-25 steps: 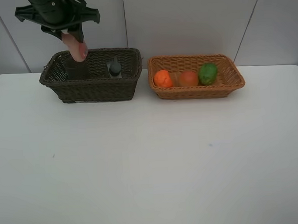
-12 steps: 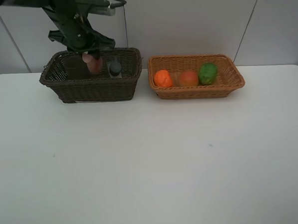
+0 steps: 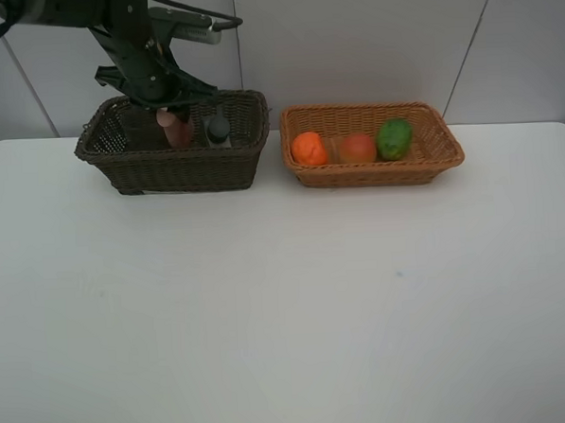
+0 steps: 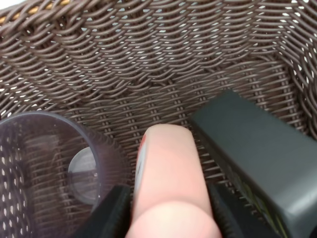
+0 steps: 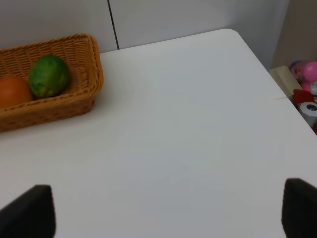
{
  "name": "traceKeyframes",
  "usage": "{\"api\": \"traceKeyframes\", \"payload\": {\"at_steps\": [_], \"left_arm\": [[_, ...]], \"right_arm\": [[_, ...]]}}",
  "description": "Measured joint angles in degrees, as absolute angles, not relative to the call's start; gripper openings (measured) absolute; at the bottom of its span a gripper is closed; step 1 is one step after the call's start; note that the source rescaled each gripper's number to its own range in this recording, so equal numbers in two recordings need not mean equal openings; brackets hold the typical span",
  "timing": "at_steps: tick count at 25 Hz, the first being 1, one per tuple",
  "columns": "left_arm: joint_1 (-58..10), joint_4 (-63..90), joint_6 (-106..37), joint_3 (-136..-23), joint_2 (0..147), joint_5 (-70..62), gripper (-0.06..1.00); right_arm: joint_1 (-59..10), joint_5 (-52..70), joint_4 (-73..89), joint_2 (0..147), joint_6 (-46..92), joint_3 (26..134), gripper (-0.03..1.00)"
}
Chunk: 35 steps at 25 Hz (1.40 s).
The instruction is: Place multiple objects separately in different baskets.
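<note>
Since a second ago, the left gripper (image 4: pixel 168 208) has come down from above the dark basket (image 3: pixel 171 165) and now holds the pink bottle (image 4: pixel 168 178) low inside it, jaws clamped on the bottle's sides. Judged purpose: the bottle is lowered between the cup (image 4: pixel 54 168) and the grey bottle (image 4: pixel 255 148) so it lands upright in the free gap. Both neighbours sit just beside it and restrict sideways clearance; the grey bottle appears to be touching or nearly so. Right of the dark basket, the tan basket (image 3: pixel 431 161) holds the orange (image 3: pixel 309 148), peach (image 3: pixel 357 148) and lime (image 3: pixel 393 138). The right gripper (image 5: pixel 168 210) rests over bare table (image 5: pixel 188 129), fingers wide apart, holding nothing.
</note>
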<state>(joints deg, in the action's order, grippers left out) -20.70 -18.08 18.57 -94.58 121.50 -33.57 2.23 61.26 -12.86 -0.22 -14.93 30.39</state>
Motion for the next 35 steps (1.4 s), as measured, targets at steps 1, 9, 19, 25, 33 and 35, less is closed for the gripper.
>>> {"api": "traceKeyframes", "payload": {"at_steps": [1, 9, 19, 25, 33, 35], "left_arm": [[-20.7, -18.2, 18.6, -94.6, 121.5, -33.6, 0.52], [-21.2, -18.5, 18.6, -94.6, 120.7, -35.2, 0.94], [-20.2, -16.7, 18.6, -87.9, 104.2, -41.1, 0.95], [-16.5, -16.6, 18.5, -69.6, 82.3, -41.3, 0.95], [-16.1, -14.6, 18.4, -56.0, 48.4, -50.1, 0.95], [-16.2, -13.4, 17.3, -54.4, 41.3, -53.9, 0.95]], "right_arm": [[2.2, 61.3, -12.9, -0.2, -14.9, 30.4, 1.0], [2.2, 61.3, -12.9, -0.2, -14.9, 30.4, 1.0], [2.2, 61.3, -12.9, -0.2, -14.9, 30.4, 1.0], [2.2, 61.3, -12.9, -0.2, -14.9, 30.4, 1.0], [2.2, 61.3, -12.9, -0.2, -14.9, 30.4, 1.0], [2.2, 61.3, -12.9, -0.2, -14.9, 30.4, 1.0]]}}
